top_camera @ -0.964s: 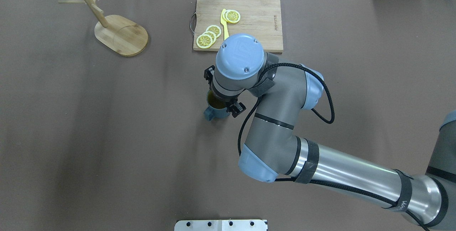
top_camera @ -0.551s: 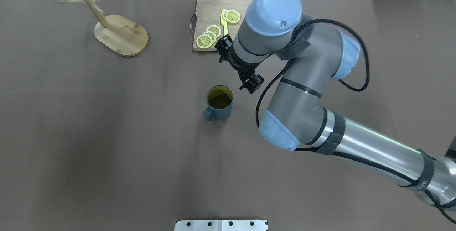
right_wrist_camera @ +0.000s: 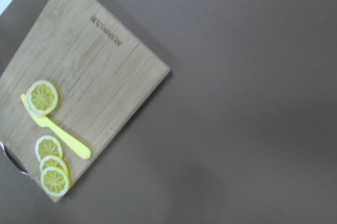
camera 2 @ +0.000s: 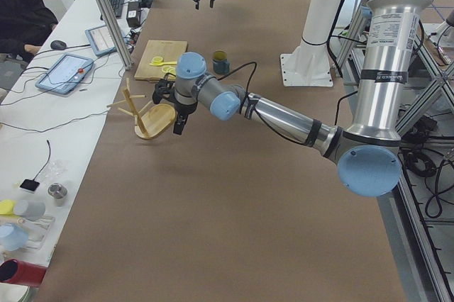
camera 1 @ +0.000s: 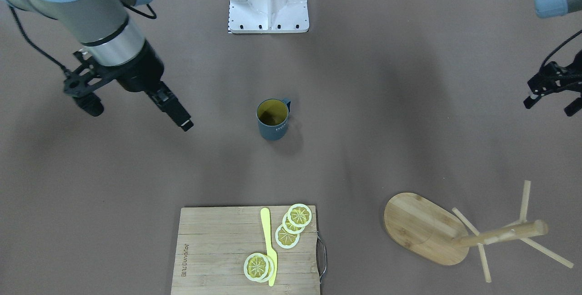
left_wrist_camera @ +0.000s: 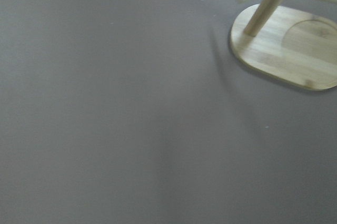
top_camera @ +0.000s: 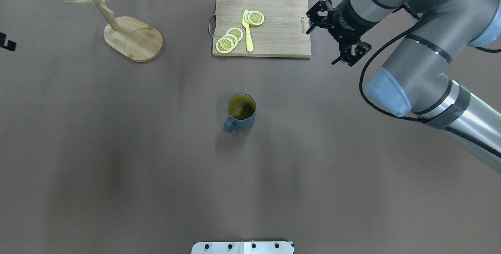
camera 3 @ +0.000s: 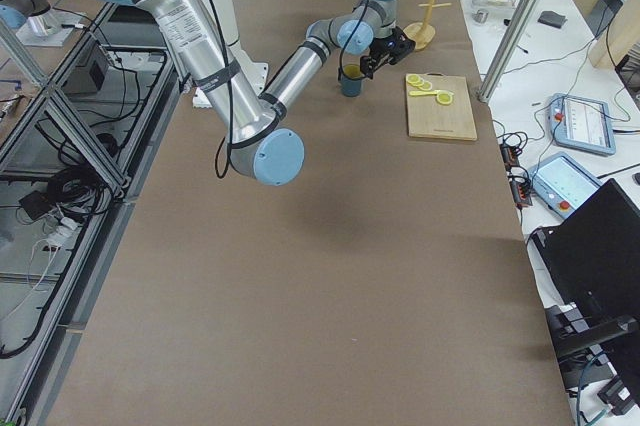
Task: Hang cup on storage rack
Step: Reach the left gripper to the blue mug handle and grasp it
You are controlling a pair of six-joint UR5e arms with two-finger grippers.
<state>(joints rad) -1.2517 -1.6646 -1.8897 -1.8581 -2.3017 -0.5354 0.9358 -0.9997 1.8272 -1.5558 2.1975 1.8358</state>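
Observation:
The slate-blue cup (top_camera: 241,114) with a yellow interior stands upright at the table's middle, handle toward the robot; it also shows in the front view (camera 1: 273,121). The bamboo storage rack (top_camera: 133,38) stands at the far left, with no cup on its pegs, and shows in the left wrist view (left_wrist_camera: 287,48). My right gripper (top_camera: 321,47) is open and empty, in the air by the cutting board's right edge, well away from the cup. My left gripper (camera 1: 548,106) is open and empty at the table's left side, near the rack.
A wooden cutting board (top_camera: 274,31) with lemon slices (top_camera: 229,39) and a yellow knife (top_camera: 247,31) lies at the back centre. A white mounting plate (top_camera: 242,247) sits at the near edge. Brown cloth covers the table.
My right gripper, which straddled the cup, has let go and risen away to the back right. The cup stays in place. My left gripper's tip has entered at the left edge.

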